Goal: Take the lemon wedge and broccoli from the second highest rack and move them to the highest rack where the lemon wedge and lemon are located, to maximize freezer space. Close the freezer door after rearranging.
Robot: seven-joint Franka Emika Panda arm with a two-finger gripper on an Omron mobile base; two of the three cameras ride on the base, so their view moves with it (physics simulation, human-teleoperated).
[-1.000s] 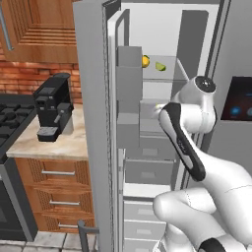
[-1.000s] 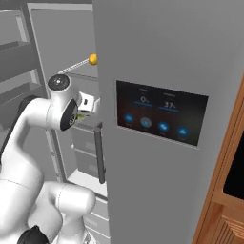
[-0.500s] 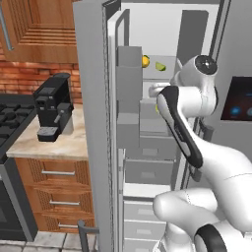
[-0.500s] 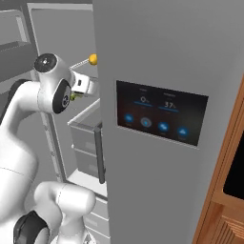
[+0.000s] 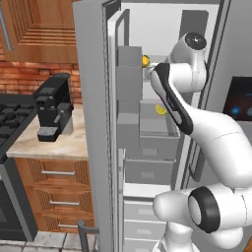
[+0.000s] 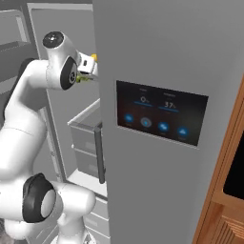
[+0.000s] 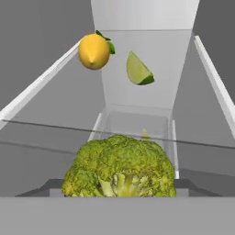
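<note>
1. Filling the bottom of the hand view, the broccoli [image 7: 120, 167] sits right at the fingers, hiding them, so whether they clamp it cannot be told.
2. Beyond it, on the highest rack [image 7: 41, 85], a lemon [image 7: 94, 51] lies beside a lemon wedge [image 7: 138, 69], apart from each other.
3. A 2nd yellow wedge [image 5: 160, 109] rests on the rack below.
4. The open freezer door [image 5: 93, 123] stands left of the arm; a coffee machine [image 5: 53, 113] sits on the counter [image 5: 47, 143].

Black coffee machine [image 5: 53, 113] on counter [image 5: 59, 144] (beside the stove [image 5: 11, 118])
</note>
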